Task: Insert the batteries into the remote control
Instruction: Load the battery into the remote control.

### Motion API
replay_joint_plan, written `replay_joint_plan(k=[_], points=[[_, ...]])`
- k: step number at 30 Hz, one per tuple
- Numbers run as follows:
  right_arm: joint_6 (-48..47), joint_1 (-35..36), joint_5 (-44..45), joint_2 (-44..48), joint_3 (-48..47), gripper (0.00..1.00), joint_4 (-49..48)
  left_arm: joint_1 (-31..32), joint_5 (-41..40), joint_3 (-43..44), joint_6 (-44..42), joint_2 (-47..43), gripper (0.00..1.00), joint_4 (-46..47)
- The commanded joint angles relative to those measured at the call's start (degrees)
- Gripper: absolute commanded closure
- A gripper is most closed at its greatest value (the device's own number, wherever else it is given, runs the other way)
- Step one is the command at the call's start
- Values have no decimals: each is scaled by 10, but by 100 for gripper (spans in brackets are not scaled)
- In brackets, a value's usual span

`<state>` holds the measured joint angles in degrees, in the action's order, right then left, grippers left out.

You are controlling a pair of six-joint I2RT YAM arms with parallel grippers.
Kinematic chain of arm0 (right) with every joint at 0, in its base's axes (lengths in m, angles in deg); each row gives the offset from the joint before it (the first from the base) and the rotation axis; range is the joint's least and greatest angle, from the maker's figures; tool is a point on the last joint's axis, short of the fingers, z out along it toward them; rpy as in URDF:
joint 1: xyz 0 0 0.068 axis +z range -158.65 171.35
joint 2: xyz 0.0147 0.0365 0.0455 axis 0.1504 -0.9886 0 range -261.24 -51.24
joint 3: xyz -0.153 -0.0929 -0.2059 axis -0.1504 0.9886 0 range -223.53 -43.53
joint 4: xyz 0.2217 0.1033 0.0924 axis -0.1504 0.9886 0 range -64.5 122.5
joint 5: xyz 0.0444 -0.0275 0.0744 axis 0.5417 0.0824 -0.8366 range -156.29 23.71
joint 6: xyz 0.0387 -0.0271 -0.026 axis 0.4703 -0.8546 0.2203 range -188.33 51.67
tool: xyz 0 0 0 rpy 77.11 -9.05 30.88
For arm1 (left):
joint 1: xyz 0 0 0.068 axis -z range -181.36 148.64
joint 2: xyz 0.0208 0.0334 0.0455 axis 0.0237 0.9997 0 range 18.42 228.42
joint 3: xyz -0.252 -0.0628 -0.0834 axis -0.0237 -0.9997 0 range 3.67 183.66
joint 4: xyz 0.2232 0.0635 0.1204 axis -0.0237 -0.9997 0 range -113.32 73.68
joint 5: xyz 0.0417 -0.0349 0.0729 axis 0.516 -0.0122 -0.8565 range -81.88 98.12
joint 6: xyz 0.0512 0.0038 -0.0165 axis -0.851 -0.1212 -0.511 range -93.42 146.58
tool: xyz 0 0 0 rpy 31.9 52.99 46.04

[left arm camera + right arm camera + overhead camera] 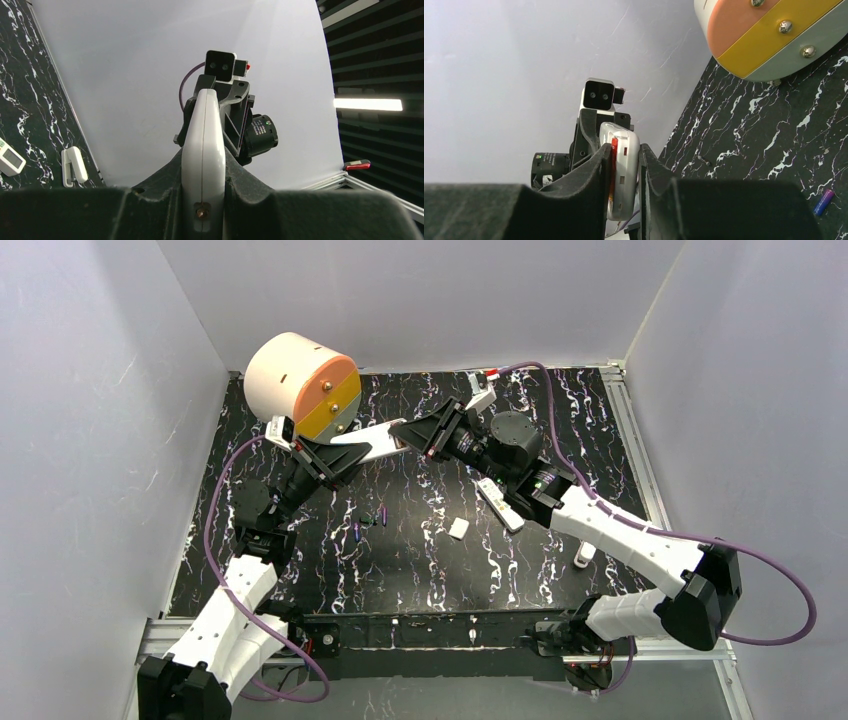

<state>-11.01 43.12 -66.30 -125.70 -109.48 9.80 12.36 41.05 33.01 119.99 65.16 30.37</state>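
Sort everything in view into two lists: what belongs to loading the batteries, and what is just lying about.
Belongs to the job: held remote, left gripper, right gripper, loose batteries.
Just lying about: large drum, second remote, small white piece (purpose unclear), white oblong item.

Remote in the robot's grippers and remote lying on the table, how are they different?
The held remote is up in the air; the other remote lies flat on the table. The left gripper and right gripper clamp the held remote's ends; no gripper touches the other remote. The held remote shows something red-orange in its side; the other remote shows none from above. Both are white, long and slim.
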Motion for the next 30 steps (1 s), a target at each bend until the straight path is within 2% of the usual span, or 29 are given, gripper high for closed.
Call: replay_joint_plan(k=[1, 3, 5, 7, 13, 18, 20, 26, 30], points=[[-10, -3, -12, 10, -4, 73, -18, 0, 7, 8, -6, -11, 100, 27], [-7, -4, -15, 10, -2, 68, -23, 1, 6, 7, -10, -11, 100, 27], [-1, -5, -16, 13, -2, 50, -27, 1, 6, 6, -15, -10, 100, 27], [2, -7, -15, 17, -1, 37, -33, 1, 6, 3, -20, -11, 100, 27], [0, -19, -24, 37, 11, 21, -50, 1, 6, -7, -37, -11, 100, 25], [-17, -40, -29, 67, 33, 18, -40, 1, 14, -14, -74, -17, 100, 20], [-45, -54, -23, 82, 32, 19, -5, 1, 20, -13, -138, -24, 100, 5], [-186, -66, 96, 117, -13, 18, 236, 0, 19, 1, -342, -68, 100, -155], [-238, -66, 143, 126, -19, 18, 318, 0, 19, 16, -454, -108, 100, -257]])
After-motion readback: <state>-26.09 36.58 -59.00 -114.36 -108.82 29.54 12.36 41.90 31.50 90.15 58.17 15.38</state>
